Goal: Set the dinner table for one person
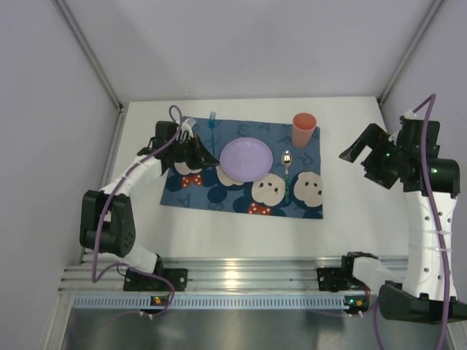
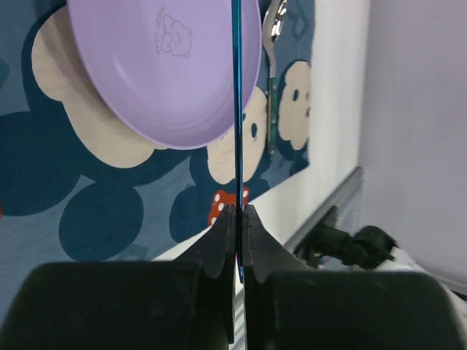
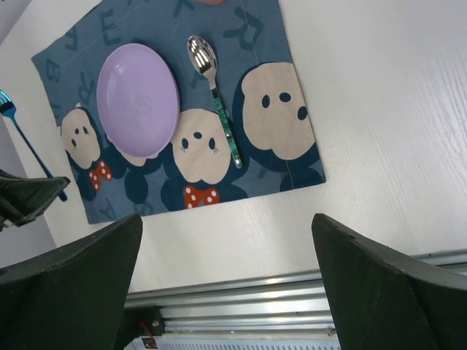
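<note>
Top external view: the white dinner table lies beneath both grippers, grey walls around it. Left gripper is clamped on a blue fork over the placemat — right gripper spread wide, empty.

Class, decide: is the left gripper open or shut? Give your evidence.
Shut. In the left wrist view, the left gripper has its fingers pressed together, with the thin blue handle of the fork pinched between them.

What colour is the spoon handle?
Green spoon handle, with a silver bowl; it shows best in the right wrist view.
</note>
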